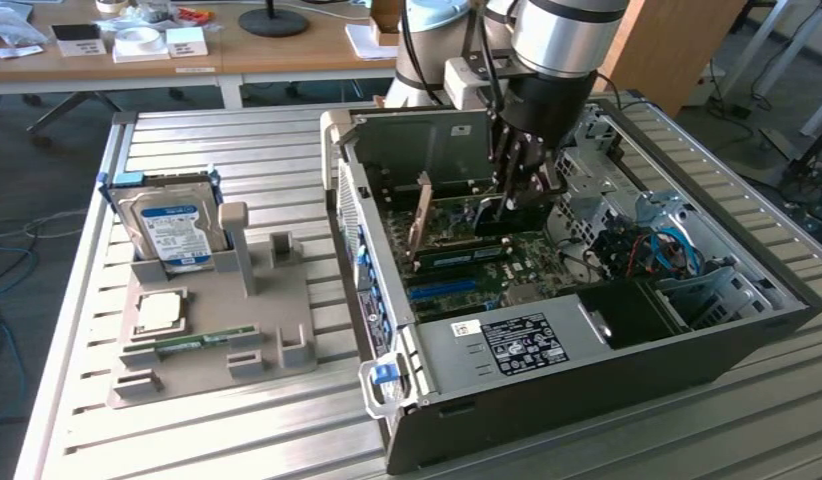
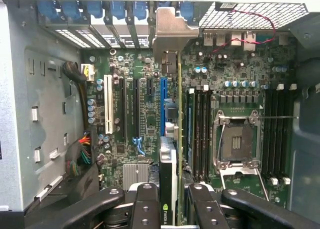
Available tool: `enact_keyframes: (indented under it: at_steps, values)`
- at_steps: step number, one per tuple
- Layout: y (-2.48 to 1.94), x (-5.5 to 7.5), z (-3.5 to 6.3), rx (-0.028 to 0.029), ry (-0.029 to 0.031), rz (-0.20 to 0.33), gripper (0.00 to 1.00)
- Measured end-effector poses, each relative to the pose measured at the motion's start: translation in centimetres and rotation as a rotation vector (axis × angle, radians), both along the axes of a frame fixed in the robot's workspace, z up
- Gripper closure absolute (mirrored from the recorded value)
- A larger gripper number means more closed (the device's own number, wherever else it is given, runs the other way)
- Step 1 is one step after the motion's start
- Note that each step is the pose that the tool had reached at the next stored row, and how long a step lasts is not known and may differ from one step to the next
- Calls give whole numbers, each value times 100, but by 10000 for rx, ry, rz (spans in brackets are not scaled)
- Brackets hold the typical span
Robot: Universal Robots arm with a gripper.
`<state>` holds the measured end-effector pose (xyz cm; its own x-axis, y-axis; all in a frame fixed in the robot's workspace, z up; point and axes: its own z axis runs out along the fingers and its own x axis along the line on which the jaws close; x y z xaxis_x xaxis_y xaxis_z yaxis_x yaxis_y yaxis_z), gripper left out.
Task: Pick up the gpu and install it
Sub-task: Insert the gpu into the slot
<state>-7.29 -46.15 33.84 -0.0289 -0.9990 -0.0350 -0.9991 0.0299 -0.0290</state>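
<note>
1. Exterior view: black-fingered gripper [image 1: 523, 195] clamped narrow on thin, dark, flat gpu [image 1: 505, 216], low inside open grey metal computer case [image 1: 731, 330], toward its rear wall. Bottom edge hidden.
2. Wrist view: card edge-on over green motherboard [image 2: 235, 84]; best held upright, grey metal bracket [image 2: 172, 34] square to rear opening. Seating unclear.

I see the gpu [image 1: 491, 216] in the upper middle of the exterior view, inside the open computer case [image 1: 585, 375]. It stands on its long edge, upright, with the dark face to the side. The gripper [image 2: 172, 201] clamps it from both sides. In the wrist view the gpu [image 2: 169, 159] shows edge-on: a thin black card with a green logo near the fingers, and its greyish metal bracket [image 2: 172, 31] sits at the rear wall of the case. Whether it sits fully in a slot, I cannot tell.
</note>
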Motion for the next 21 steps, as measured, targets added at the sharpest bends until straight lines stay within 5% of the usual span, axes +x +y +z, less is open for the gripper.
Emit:
enact_keyframes:
  at_steps: [21]
  values:
    - [0, 0, -58, -2, 1, 0, 73]
